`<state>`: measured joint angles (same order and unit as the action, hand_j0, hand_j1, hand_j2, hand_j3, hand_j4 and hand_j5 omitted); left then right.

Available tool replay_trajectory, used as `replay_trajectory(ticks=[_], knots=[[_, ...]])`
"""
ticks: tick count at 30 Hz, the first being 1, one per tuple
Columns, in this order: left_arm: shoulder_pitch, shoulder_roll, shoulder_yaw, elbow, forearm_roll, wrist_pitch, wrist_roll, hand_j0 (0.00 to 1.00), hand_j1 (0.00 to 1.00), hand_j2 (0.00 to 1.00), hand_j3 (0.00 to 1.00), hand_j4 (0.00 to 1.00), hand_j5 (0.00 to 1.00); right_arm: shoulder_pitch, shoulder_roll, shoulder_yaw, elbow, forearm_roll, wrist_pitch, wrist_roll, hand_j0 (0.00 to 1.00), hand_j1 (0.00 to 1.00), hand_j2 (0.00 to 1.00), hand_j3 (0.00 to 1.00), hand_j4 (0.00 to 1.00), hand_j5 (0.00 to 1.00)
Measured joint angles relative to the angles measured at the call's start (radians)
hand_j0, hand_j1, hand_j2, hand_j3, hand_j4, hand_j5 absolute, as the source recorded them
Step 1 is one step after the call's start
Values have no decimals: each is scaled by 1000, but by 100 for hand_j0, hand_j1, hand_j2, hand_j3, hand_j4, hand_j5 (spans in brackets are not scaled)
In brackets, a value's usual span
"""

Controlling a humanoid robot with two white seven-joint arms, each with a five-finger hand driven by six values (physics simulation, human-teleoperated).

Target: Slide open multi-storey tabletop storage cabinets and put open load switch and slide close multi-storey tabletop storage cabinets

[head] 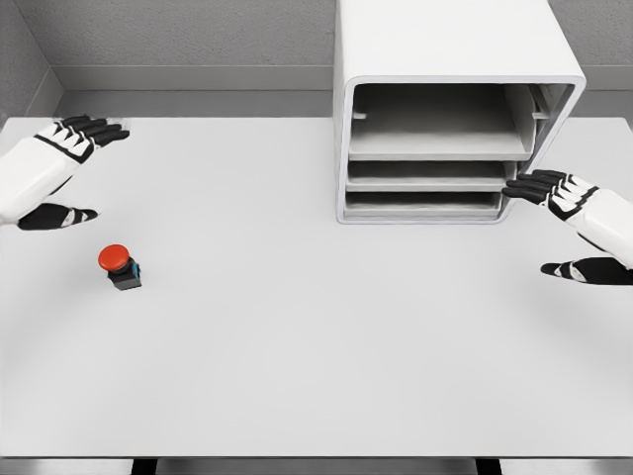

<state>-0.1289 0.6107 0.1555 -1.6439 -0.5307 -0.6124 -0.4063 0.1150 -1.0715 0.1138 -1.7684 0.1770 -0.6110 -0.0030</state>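
Note:
The load switch (120, 265), a small dark block with a red round button on top, stands on the white table (297, 336) at the left. My left hand (74, 168) hovers above and left of it, fingers spread, holding nothing. A white multi-storey cabinet (450, 40) stands at the back right, its three drawer trays (425, 173) seen from the front. My right hand (559, 223) is open beside the cabinet's lower right corner, its fingertips (514, 188) at the edge of the middle tray.
A grey wall runs behind the table. The table's front edge lies near the bottom of the picture, with dark legs below it.

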Motion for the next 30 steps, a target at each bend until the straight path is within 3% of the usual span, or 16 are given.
replay_trajectory(ticks=[4, 7, 11, 14, 19, 30], knots=[[-2, 36, 40, -18, 67, -1, -146, 100, 100, 100, 100, 100, 100, -9, 4, 0, 0, 0, 0, 1, 83, 83, 83, 83, 83, 83], [0, 51, 69, -25, 113, -1, -184, 100, 100, 100, 100, 100, 100, -14, 13, 1, 0, 0, 0, 1, 83, 83, 83, 83, 83, 83], [20, 57, 81, -48, 126, -1, -199, 100, 100, 100, 100, 100, 100, -67, 32, 40, 0, 8, 0, 1, 84, 84, 84, 84, 84, 84], [80, 59, 77, -72, 115, -2, -203, 100, 100, 100, 100, 100, 100, -86, 57, 64, 1, 22, 0, 1, 84, 84, 84, 84, 84, 84], [91, 60, 53, -80, 68, -2, -205, 100, 100, 100, 100, 100, 100, -187, 73, 130, 1, 27, 0, 1, 85, 85, 85, 85, 85, 85], [101, 57, -3, -42, -6, -1, -205, 100, 100, 100, 100, 100, 100, -318, 131, 237, 2, 41, 0, 2, 85, 85, 85, 85, 85, 85]])
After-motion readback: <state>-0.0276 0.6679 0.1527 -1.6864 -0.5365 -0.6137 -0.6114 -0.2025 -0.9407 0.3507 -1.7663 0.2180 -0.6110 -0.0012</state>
